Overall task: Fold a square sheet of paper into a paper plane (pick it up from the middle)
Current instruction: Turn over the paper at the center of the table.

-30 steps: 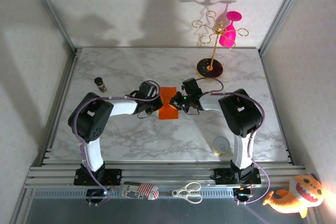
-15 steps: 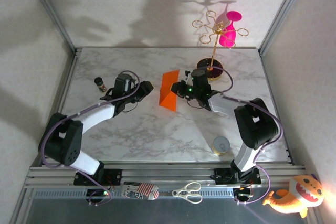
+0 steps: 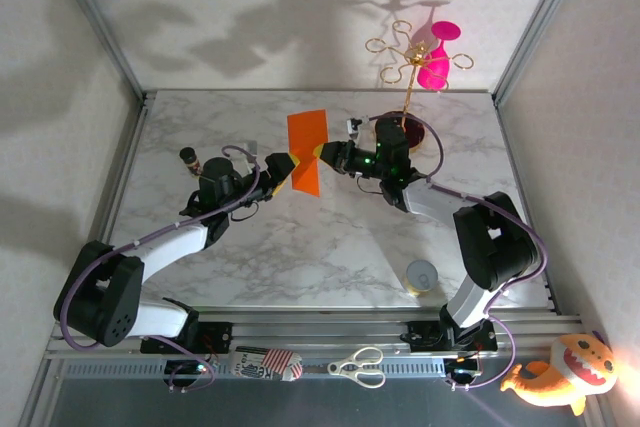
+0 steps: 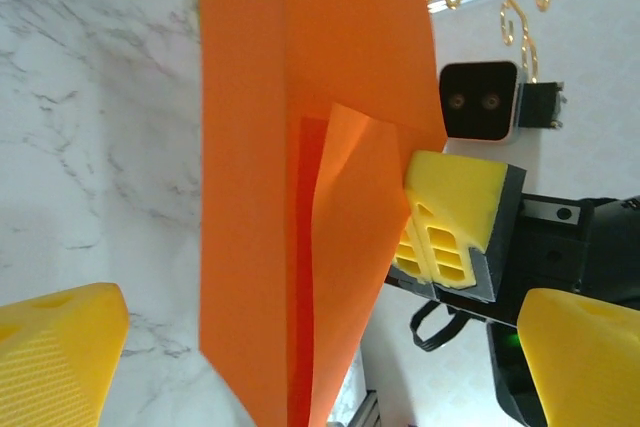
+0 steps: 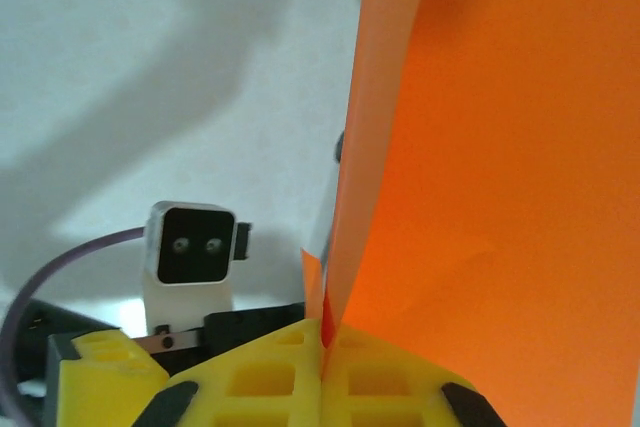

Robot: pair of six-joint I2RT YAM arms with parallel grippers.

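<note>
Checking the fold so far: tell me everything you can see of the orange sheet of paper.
The square sheet of paper is thin, plain bright orange, folded lengthwise with sharp creases and a smaller flap overlapping. It is held clear of the marble table, on edge and tilted, pinched at one edge by the shut right gripper. The open left gripper sits close beside it, seemingly not touching.

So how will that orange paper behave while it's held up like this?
Probably floppy: the square sheet of paper is thin, and its folded flaps splay apart in the left wrist view. Likely very light, since the right gripper holds it up by a small pinch.
</note>
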